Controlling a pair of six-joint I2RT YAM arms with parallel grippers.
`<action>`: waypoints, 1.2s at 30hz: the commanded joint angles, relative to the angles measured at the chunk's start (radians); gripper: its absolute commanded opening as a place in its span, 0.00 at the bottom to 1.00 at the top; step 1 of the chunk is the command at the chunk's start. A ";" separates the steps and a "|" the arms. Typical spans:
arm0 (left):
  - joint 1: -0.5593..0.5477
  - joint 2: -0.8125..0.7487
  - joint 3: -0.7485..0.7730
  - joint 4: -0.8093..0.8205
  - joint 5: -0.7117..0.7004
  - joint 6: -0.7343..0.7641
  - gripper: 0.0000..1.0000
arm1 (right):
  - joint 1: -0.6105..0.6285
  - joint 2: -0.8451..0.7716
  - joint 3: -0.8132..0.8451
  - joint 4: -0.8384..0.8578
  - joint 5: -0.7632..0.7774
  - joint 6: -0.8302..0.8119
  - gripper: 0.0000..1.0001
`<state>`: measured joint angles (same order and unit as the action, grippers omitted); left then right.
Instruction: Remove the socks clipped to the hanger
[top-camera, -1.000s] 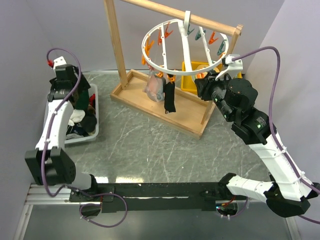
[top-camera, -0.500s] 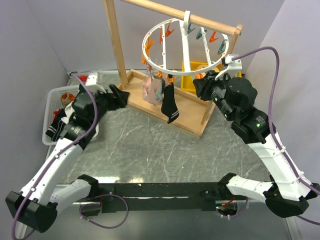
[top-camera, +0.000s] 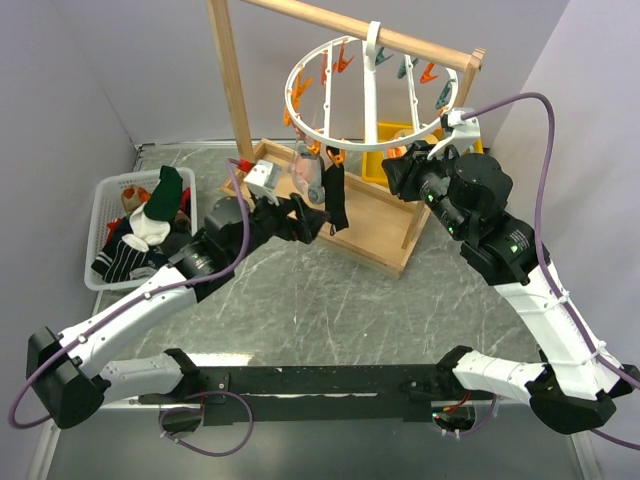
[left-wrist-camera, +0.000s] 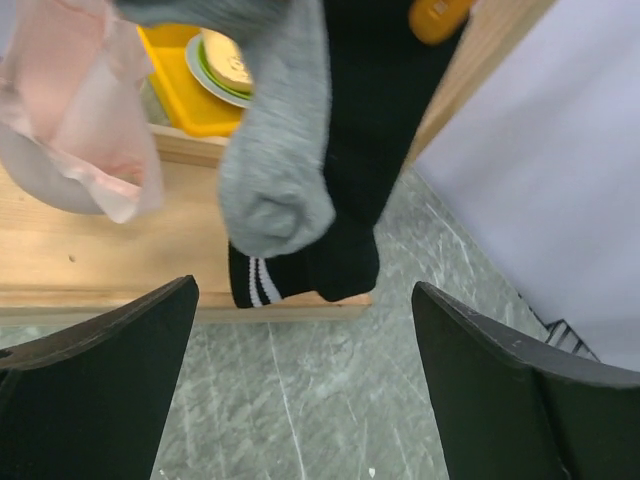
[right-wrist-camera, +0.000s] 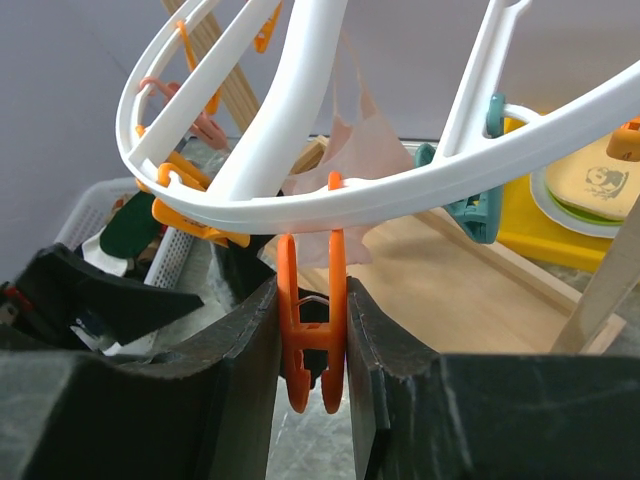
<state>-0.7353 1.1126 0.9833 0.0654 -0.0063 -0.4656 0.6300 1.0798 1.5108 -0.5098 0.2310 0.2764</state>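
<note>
**Left jaws spread wide just short of the black sock (left-wrist-camera: 350, 150); right jaws clenched on an orange pin (right-wrist-camera: 300, 380) of the hanger (right-wrist-camera: 420, 180).**
The black sock, a grey sock (left-wrist-camera: 275, 190) and a pink sock (left-wrist-camera: 85, 110) hang limp from the hanger over the rack base (left-wrist-camera: 80, 260), toward the far edge of the surface. Judged light and soft: the cloth should bunch and stretch before a pin lets go. Best hold is probably mid-length on the black sock, above its striped end, pinched fully. A hold at the hem may slip.
</note>
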 joint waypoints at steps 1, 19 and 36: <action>-0.078 0.027 0.058 0.063 -0.083 0.053 0.96 | -0.004 -0.008 0.003 -0.042 -0.028 0.010 0.35; -0.187 0.222 0.164 0.099 -0.207 0.163 0.85 | -0.007 -0.015 -0.020 -0.026 -0.041 0.009 0.36; -0.187 0.257 0.201 0.117 -0.173 0.176 0.09 | -0.009 -0.029 -0.038 -0.012 -0.036 -0.008 0.38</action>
<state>-0.9180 1.3697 1.1347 0.1318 -0.1967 -0.3035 0.6273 1.0786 1.4841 -0.4816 0.1970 0.2718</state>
